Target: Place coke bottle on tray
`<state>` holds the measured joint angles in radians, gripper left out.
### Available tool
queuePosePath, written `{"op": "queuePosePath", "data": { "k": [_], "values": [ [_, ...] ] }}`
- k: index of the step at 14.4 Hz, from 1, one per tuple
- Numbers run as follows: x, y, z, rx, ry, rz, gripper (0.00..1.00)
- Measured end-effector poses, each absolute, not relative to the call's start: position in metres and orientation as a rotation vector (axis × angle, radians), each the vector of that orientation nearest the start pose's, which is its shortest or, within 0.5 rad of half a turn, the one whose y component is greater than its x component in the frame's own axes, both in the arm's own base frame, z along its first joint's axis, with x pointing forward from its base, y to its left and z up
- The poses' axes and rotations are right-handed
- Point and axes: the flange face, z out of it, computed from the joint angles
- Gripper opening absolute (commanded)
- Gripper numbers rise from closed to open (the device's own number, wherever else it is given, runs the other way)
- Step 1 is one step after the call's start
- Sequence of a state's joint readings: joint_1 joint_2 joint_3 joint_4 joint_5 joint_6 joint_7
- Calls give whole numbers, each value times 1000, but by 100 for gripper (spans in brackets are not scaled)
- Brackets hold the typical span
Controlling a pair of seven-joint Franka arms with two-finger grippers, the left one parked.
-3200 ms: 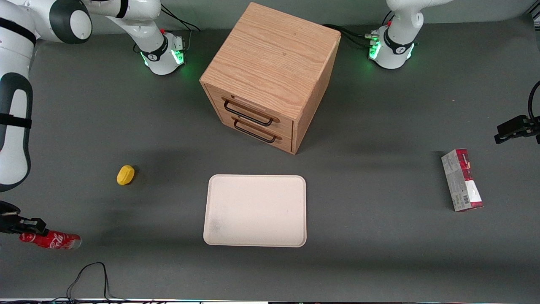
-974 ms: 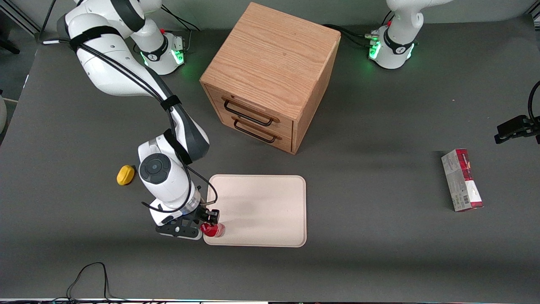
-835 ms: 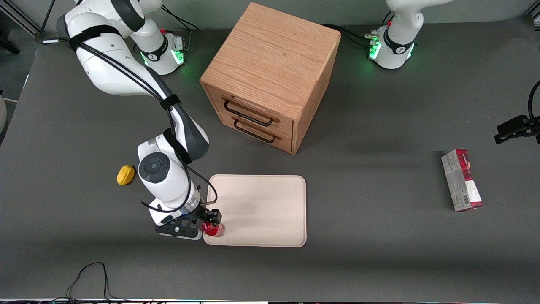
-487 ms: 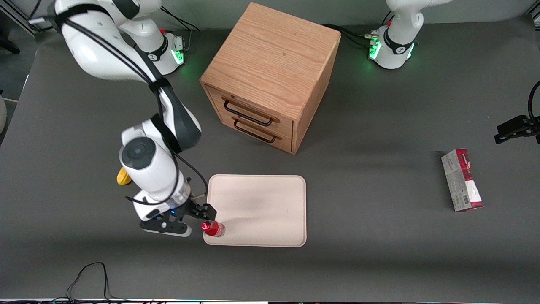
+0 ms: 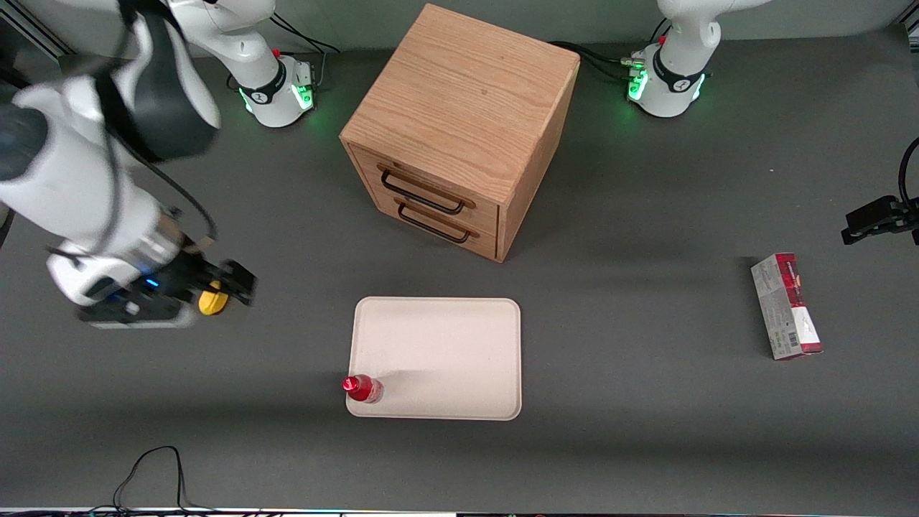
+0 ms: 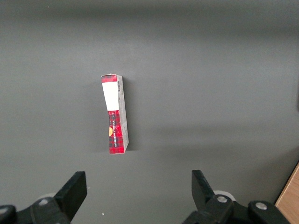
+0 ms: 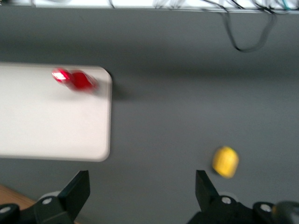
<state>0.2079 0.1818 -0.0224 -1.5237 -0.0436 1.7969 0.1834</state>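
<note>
Your bottle [image 5: 362,388] stands upright in the tray [image 5: 445,345] corner nearest the camera. Gripper [image 5: 215,283], spread and empty, hangs well clear of the tray; nothing's left.

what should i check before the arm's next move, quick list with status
1. Bottle on tray: ok, standing in the front left corner.
2. Bottle upright: ok.
3. Gripper free of bottle: ok, open, raised over the yellow object.
4. Bottle clear of tray rim: cannot tell, very close to it.
5. Drawers shut: ok.
6. Carton out of the way: ok, toward the parked arm's end.
</note>
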Motion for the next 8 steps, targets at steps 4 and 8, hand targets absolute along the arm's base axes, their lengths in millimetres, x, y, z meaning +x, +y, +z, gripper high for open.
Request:
{"op": "queuePosePath", "data": {
  "k": [4, 8],
  "values": [
    [560, 23, 609, -3137, -12, -39, 100],
    [538, 10, 628, -3124, 24, -65, 100]
  ]
}}
